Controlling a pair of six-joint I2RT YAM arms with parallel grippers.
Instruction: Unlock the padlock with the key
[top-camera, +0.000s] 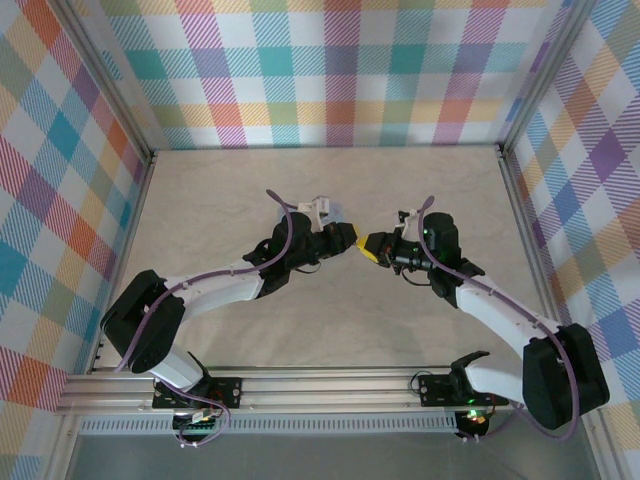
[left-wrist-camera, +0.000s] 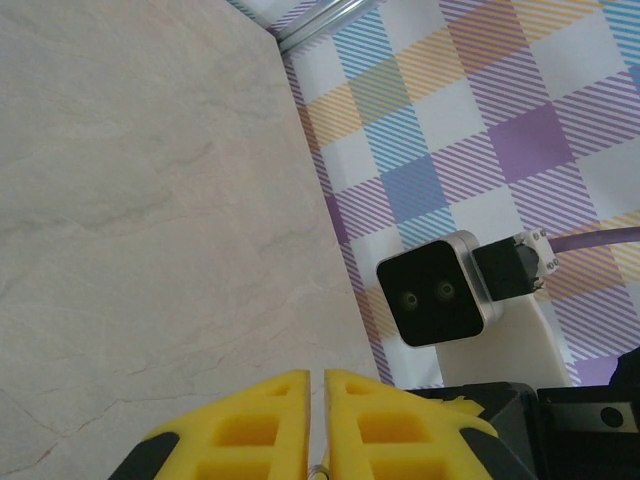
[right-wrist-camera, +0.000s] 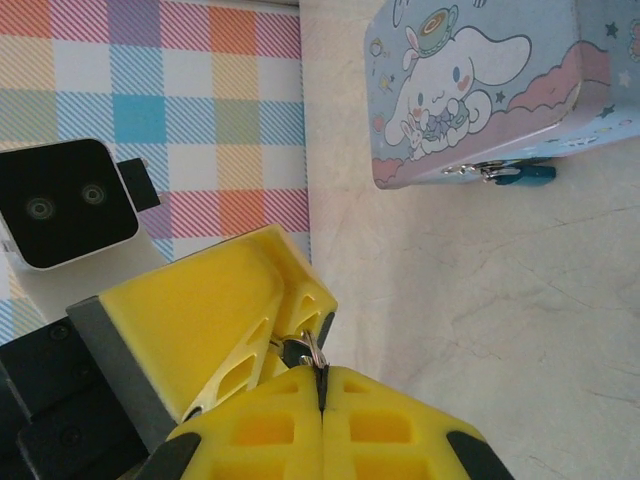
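- Pinching the key (right-wrist-camera: 316, 352) with right gripper (right-wrist-camera: 322, 378) fully closed, left gripper (left-wrist-camera: 317, 385) nearly closed on it too.
- Could drop it if released too early; hard to recover.

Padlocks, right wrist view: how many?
1. The padlock hangs at the lower edge of the tin, upper right of the right wrist view. Another could be hidden behind the tin.

Your worktop (top-camera: 330, 190) is a pale beige slab with faint marble veining, under soft, even light. Pastel plaid walls (top-camera: 330, 70) in pink, teal, orange and purple close it in on three sides, meeting at silver metal posts (top-camera: 118, 90). An aluminium rail (top-camera: 330, 385) runs along the near edge.
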